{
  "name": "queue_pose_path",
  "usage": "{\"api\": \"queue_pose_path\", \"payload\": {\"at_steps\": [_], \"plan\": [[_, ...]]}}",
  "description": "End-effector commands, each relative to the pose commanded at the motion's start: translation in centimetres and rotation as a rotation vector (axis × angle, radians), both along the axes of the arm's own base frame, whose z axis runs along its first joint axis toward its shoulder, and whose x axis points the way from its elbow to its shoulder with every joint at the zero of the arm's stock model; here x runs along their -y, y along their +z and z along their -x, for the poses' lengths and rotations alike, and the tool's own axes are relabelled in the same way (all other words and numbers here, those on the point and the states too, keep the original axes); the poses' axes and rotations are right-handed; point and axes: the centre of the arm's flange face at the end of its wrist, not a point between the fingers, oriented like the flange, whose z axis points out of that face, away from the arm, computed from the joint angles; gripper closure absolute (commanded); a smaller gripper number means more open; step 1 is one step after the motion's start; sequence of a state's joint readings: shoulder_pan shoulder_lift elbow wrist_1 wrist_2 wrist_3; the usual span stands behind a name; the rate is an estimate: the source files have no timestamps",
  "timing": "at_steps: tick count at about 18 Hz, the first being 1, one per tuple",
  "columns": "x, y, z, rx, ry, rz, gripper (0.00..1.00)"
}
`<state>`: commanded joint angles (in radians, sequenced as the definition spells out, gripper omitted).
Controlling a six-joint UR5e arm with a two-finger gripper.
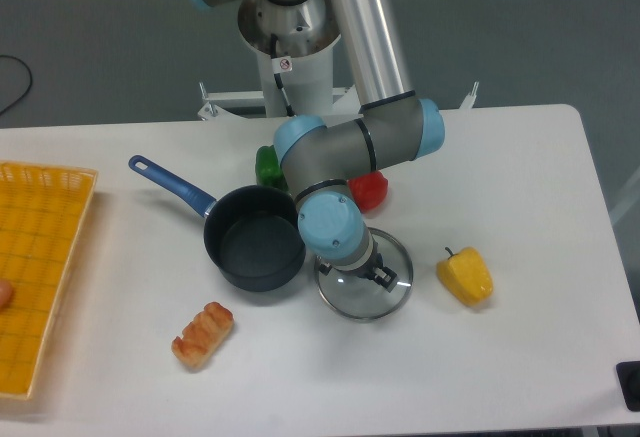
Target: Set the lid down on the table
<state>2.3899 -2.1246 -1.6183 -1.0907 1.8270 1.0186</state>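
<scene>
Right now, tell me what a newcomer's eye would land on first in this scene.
First, the big silver-and-blue arm bending down from the back, its gripper low over the glass lid, which lies at the table's middle, just right of the open dark saucepan. Next, the colours: a yellow pepper right of the lid, red and green peppers behind the arm, and a yellow grid tray at the left edge.

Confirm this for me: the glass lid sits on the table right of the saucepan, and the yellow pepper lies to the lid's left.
One thing is off. In the camera view the glass lid does sit on the table right of the saucepan, but the yellow pepper lies to the lid's right, not its left.
</scene>
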Motion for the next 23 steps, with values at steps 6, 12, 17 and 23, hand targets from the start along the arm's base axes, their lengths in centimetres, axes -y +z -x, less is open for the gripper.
{"api": "queue_pose_path", "payload": {"at_steps": [6, 12, 17, 23], "plan": [[-0.1, 0.9, 0.1, -0.009, -0.004, -0.011, 0.00], [-0.5, 5.9, 1.3, -0.062, -0.044, -0.071, 0.00], [0.9, 10.6, 2.5, -0.084, -0.083, -0.133, 0.00], [1.9, 13.7, 4.1, -0.108, -0.142, -0.163, 0.00]]}}
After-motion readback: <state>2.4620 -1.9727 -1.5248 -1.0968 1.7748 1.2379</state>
